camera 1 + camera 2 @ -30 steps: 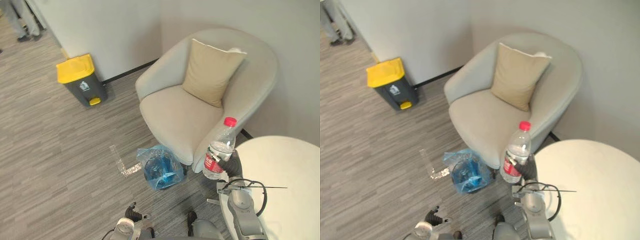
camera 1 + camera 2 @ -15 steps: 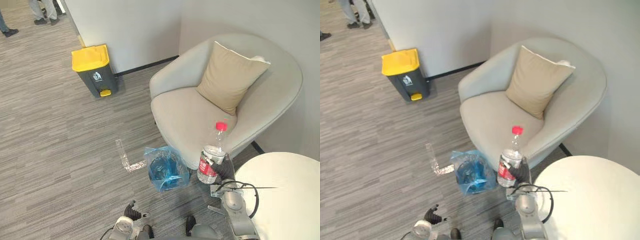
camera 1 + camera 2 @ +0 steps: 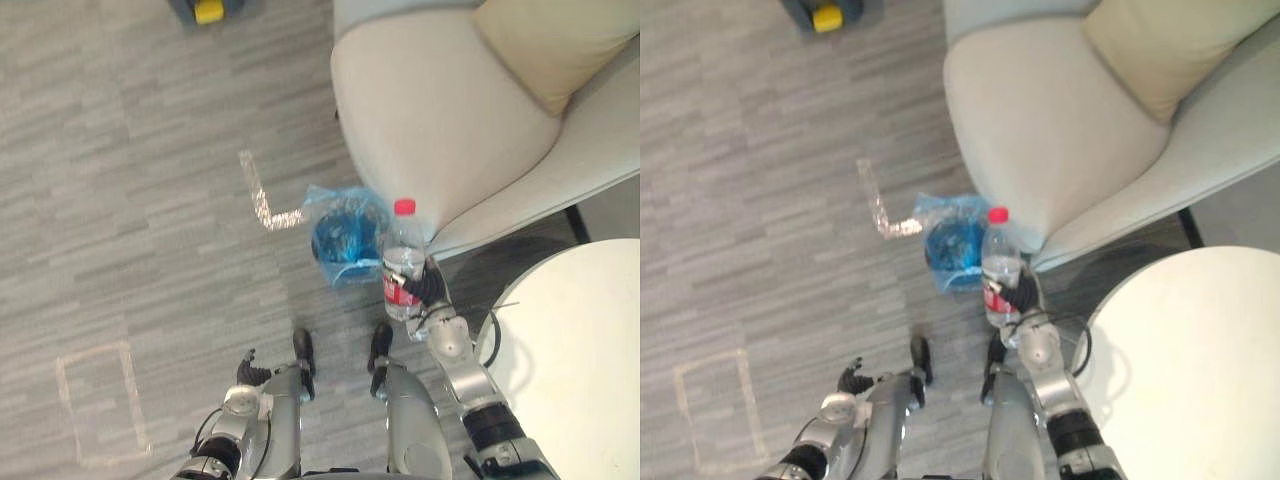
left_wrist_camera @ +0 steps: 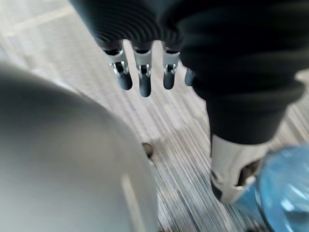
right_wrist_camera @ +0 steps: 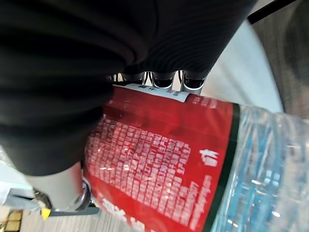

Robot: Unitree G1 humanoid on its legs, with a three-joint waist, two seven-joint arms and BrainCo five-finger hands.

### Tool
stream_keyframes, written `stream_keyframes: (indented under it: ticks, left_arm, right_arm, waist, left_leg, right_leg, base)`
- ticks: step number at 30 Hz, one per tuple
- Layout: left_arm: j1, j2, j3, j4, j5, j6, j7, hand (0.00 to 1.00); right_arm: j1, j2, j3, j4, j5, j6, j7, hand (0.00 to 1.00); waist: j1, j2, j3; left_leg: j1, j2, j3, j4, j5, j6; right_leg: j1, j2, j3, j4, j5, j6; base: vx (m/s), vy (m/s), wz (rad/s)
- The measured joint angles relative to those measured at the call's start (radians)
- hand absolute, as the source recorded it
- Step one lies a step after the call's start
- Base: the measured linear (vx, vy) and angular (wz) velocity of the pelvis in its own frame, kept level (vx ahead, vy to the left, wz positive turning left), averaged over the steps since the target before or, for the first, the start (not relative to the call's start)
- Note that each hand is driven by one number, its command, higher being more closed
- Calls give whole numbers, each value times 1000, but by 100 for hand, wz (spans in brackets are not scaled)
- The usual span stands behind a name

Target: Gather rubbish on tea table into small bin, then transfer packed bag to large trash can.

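Water bottle point(image 3: 403, 262) held upright in right hand point(image 3: 432, 290) near blue-lined bin point(image 3: 343, 236).

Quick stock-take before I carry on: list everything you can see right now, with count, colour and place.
water bottle: 1, clear, red cap and label, held upright beside the small bin
small bin: 1, blue-bagged, on the floor at the armchair's front
armchair: 1, light grey
cushion: 1, beige, on the armchair
tea table: 1, white, round, robot's right
large trash can: 1, grey, yellow pedal, far edge
tape marks: 2, pale, on the floor
right hand: curled round the bottle
left hand: open, low
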Motion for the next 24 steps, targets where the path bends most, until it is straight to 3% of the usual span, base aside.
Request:
stream_keyframes:
  ticks: [8,11,15,18,24]
  left_arm:
    - [-32,-42,-1,-284,-62,-29,43,0]
    - [-30,-41,-8,-331,-68,-30,47,0]
    - [-30,-41,-27,-392,-68,-34,58,0]
    - [-31,-42,-49,-415,-69,-44,59,0]
    - [-30,-42,-90,-479,-77,-51,59,0]
  right_arm:
    - [-245,-121,-75,-70,2,12,-107,100]
    - [-322,-142,-68,-60,3,19,-112,100]
    - [-432,-157,-58,10,3,20,-132,100]
    - [-496,-177,-45,67,3,24,-140,100]
    - [-579,-199,-47,158,3,28,-147,100]
  waist:
    - [41,0,36]
    - [59,-1,41]
    - [61,-1,40]
    - [68,-1,40]
    - [77,-1,40]
  left_leg:
    - [-334,-16,-23,146,4,8]
    - [-390,-19,-20,159,0,2]
    - [-447,1,38,155,11,14]
    - [-471,-8,39,147,32,32]
    - [-474,-36,43,86,68,28]
  right_leg:
    - [-308,-94,-52,217,-67,-11]
    - [-362,-107,-51,236,-69,-12]
    - [-424,-130,-53,258,-76,-12]
    - [-451,-139,-55,260,-77,-10]
    - [-481,-162,-52,264,-80,-10]
  base:
    - [-49,36,43]
    - [8,29,14]
    - [12,1,21]
    - [29,0,16]
    - [29,-1,14]
